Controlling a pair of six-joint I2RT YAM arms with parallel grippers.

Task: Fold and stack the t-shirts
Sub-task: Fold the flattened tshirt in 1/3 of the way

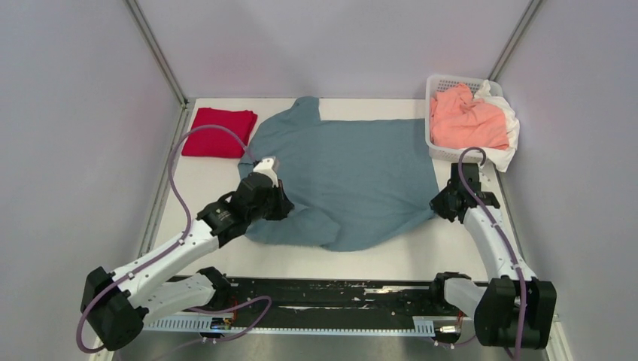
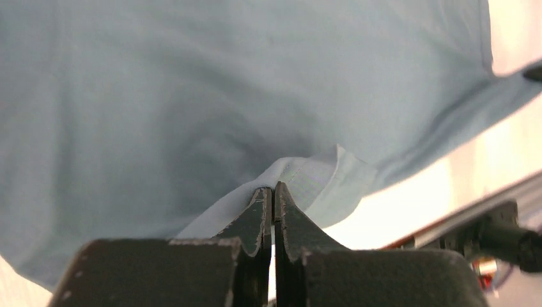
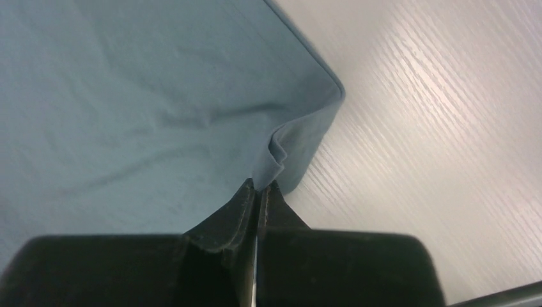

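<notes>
A dusty teal-blue t-shirt (image 1: pixel 353 177) lies spread flat across the middle of the table. My left gripper (image 1: pixel 277 203) is shut on the shirt's near edge, toward its left end; the left wrist view shows a pinched fold of hem (image 2: pixel 307 176) at my gripper's tip (image 2: pixel 273 188). My right gripper (image 1: pixel 445 204) is shut on the shirt's near right corner; the right wrist view shows the bunched corner (image 3: pixel 287 147) at my gripper's tip (image 3: pixel 260 187). A folded bright red t-shirt (image 1: pixel 220 132) lies at the back left. A salmon-pink t-shirt (image 1: pixel 466 120) is heaped in the basket.
A white perforated plastic basket (image 1: pixel 435 90) stands at the back right with white cloth (image 1: pixel 505 124) hanging over its right side. A black rail (image 1: pixel 323 295) runs along the near edge between the arm bases. Grey walls close in the table on three sides.
</notes>
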